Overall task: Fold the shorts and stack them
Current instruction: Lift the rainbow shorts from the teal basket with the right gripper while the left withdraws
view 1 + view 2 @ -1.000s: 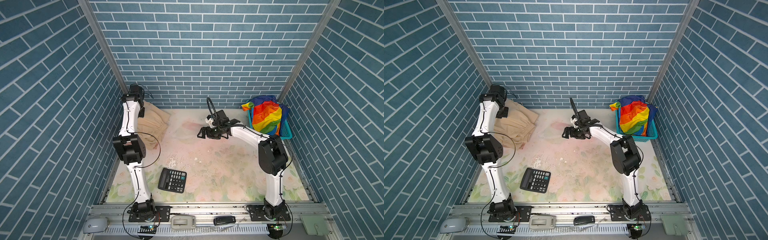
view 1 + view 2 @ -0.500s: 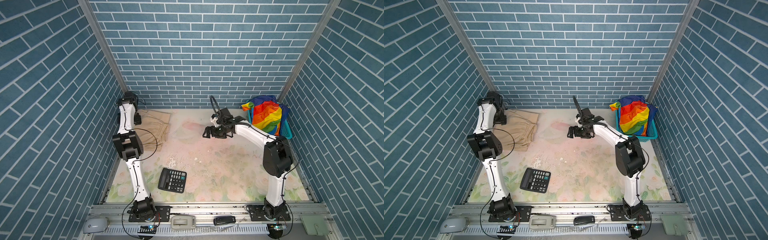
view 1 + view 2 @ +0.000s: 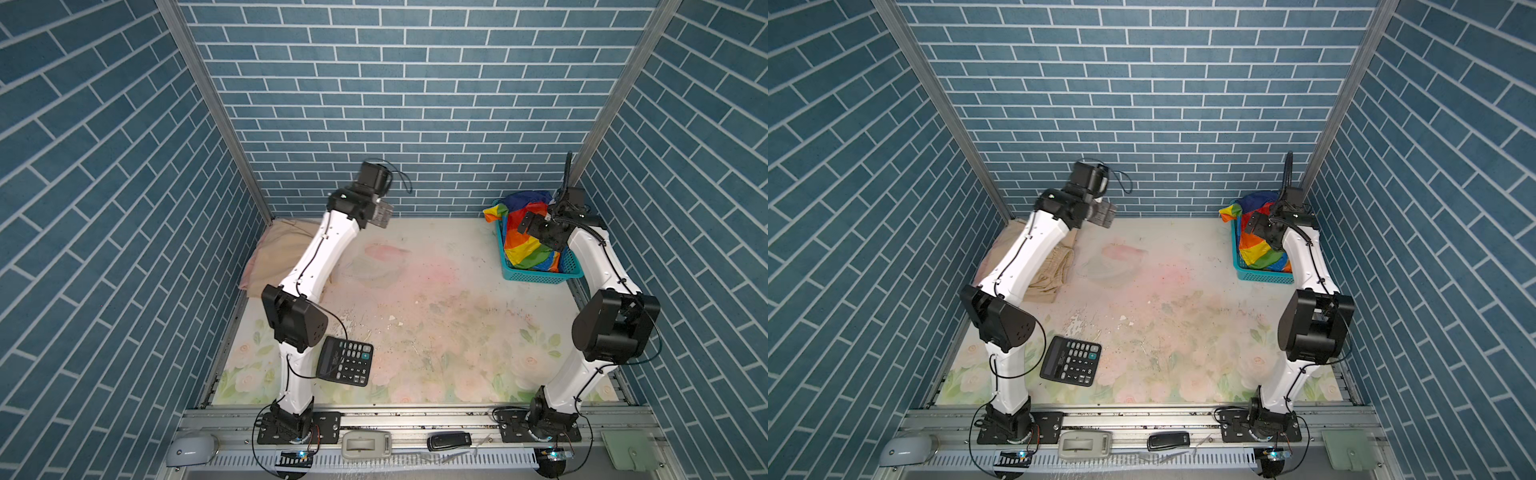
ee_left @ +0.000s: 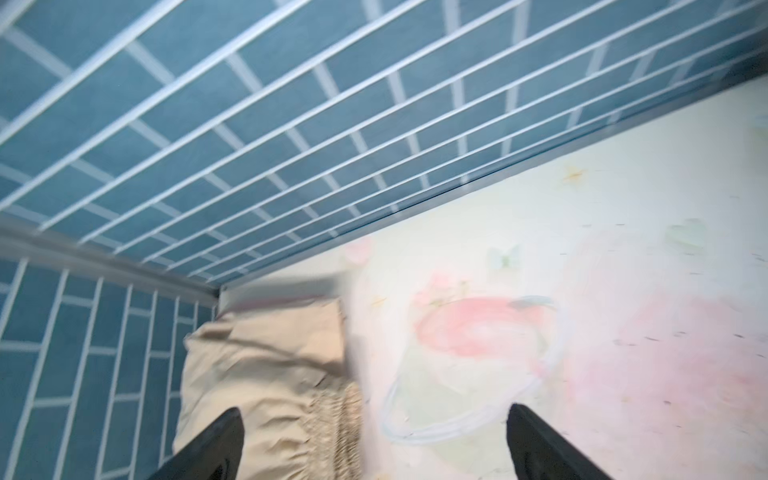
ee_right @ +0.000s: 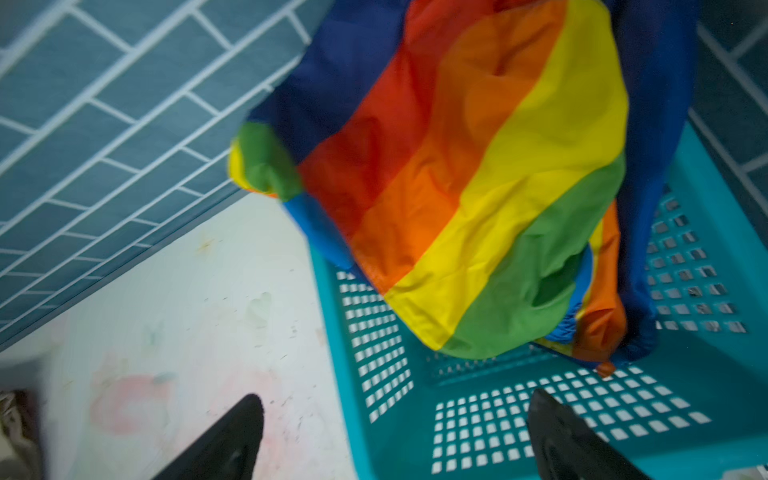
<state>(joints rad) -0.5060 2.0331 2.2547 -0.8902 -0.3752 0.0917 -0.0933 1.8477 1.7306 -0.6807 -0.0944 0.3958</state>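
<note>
Blue brick-pattern walls [image 3: 415, 104] on 3 sides; worn floral mat [image 3: 449, 332] as floor; alu rail [image 3: 415, 417] at front.

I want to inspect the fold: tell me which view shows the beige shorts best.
Left wrist view: the beige shorts lie close and mostly uncovered, elastic waist visible, though blurred. In both top views the left arm crosses them. The right wrist view shows the basket instead.

floral tabletop [image 3: 436, 332] with beige shorts [image 3: 1054, 270], teal basket [image 3: 536, 276] and black calculator [image 3: 345, 365]
</note>
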